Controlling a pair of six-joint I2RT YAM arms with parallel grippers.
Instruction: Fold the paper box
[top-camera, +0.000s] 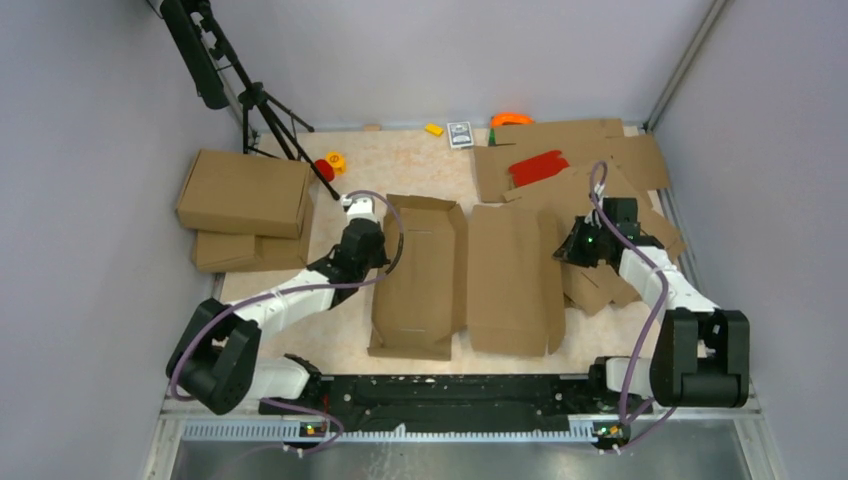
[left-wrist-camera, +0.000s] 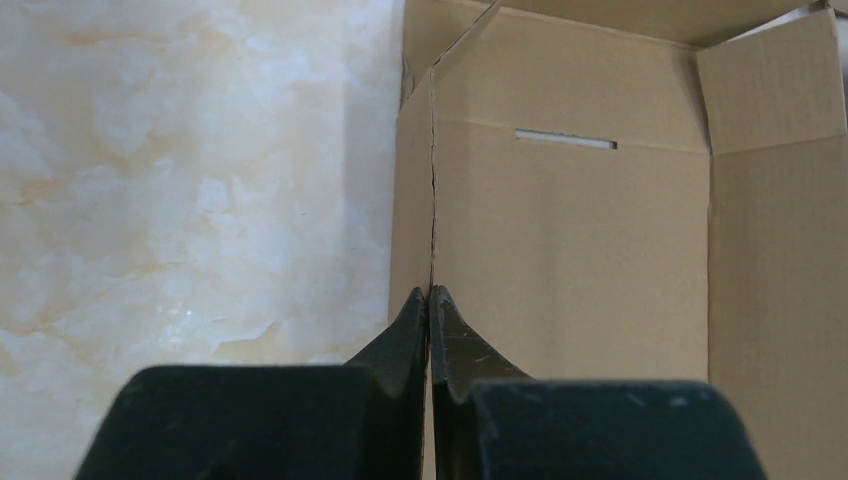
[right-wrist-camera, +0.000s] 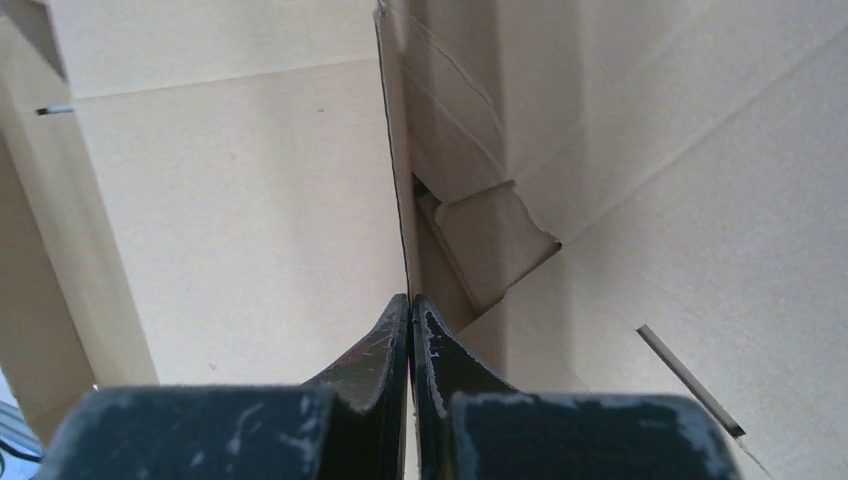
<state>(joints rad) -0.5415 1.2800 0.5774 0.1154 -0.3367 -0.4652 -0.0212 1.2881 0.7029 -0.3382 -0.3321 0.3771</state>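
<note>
Top external: the box (top-camera: 510, 285) lies opened out on the table (top-camera: 330, 335), between the two pairs of jaws. The left gripper (top-camera: 372, 240) is at its left long wall and the right gripper (top-camera: 568, 248) at its right one, both toward the far half. Loose sheets (top-camera: 585, 165) crowd the ground behind and outside the right jaws. Outside the left jaws there is open table up to two made-up boxes (top-camera: 245, 195). The box's near end sits close to the arm bases, so I judge the free room to be mostly upward and inward.

Left wrist: the left gripper (left-wrist-camera: 430, 295) has its jaws pressed together on the top edge of the left wall, which stands upright and runs straight away from the tips. Right of the jaws is the box (left-wrist-camera: 570, 250) floor, with a slot (left-wrist-camera: 565, 140) in the crease beyond; left of them is table (left-wrist-camera: 200, 200). The step in hand looks like raising and setting the side walls. To do it well, the pinch should stay square to the wall and swing it about the crease at its foot. A pull along the edge could make the thin card slip or tear.

Right wrist: the right gripper (right-wrist-camera: 410, 300) is likewise closed on the right wall's edge. Left of the jaws is the box (right-wrist-camera: 240, 220) panel. Right of them the sheets (right-wrist-camera: 700, 200) lie hard against the wall, a cut tab just past the tips. There is little room outward here, so the wall is best brought inward, both arms moving together so the box does not skate or drag the sheets.
</note>
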